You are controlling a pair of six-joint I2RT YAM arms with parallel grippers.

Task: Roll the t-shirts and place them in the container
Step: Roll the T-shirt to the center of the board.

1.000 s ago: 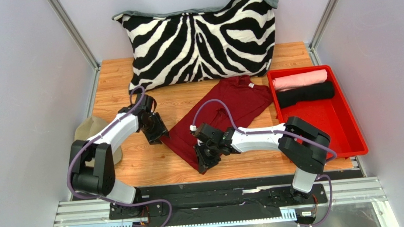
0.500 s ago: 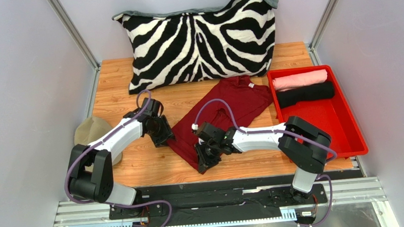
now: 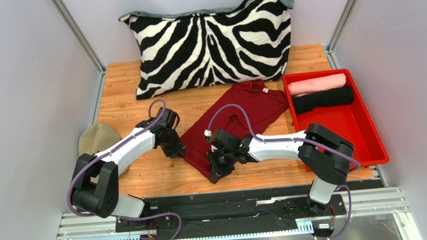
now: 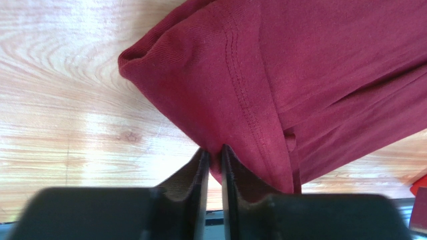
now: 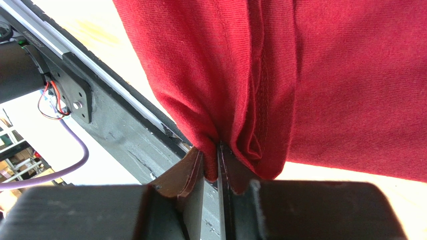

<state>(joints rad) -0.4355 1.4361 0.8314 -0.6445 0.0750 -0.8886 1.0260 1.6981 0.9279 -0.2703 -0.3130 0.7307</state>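
Note:
A maroon t-shirt [image 3: 244,110] lies slantwise on the wooden table, collar toward the far right. My left gripper [image 3: 179,150] is partway along the shirt's hem and shut on a fold of the cloth [image 4: 235,100]. My right gripper [image 3: 216,170] is shut on the near hem corner beside the table's front edge, the red cloth [image 5: 300,75] bunched between its jaws. A rolled pink t-shirt [image 3: 316,83] and a rolled black t-shirt [image 3: 323,99] lie side by side in the red tray [image 3: 353,136].
A large zebra-striped pillow [image 3: 211,41] leans against the back wall, its lower edge just beyond the shirt's collar. A khaki cap [image 3: 95,140] lies at the table's left edge behind my left arm. The black rail [image 5: 125,135] runs along the front edge.
My left gripper moved right and toward the front to a point partway along the shirt's hem and closed on the cloth. The right gripper kept its hold and barely moved.

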